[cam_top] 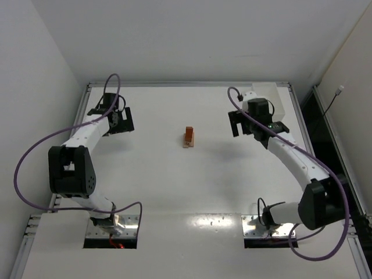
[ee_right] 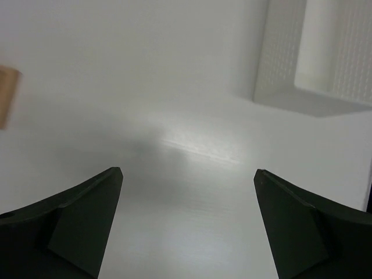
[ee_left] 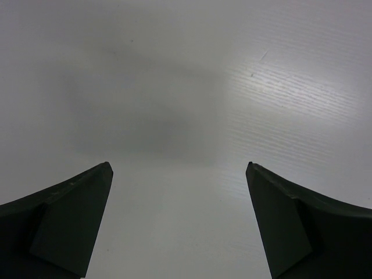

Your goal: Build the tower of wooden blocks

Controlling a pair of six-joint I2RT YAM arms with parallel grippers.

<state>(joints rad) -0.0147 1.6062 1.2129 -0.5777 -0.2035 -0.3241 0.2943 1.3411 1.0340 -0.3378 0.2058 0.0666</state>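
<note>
The wood block tower (cam_top: 189, 137) stands near the middle of the table, an orange piece on top of pale tan blocks. A blurred tan edge of the wood block tower (ee_right: 7, 96) shows at the far left of the right wrist view. My left gripper (cam_top: 124, 121) hangs open over bare table far to the tower's left, and its fingers (ee_left: 75, 221) hold nothing. To the right of the tower my right gripper (cam_top: 235, 124) is open and empty, with its fingers (ee_right: 87, 224) spread wide over the table.
A white rectangular tray (cam_top: 268, 96) sits at the back right corner behind the right arm, and the tray (ee_right: 317, 58) fills the upper right of the right wrist view. Metal rails edge the table (cam_top: 174, 192) at left and right.
</note>
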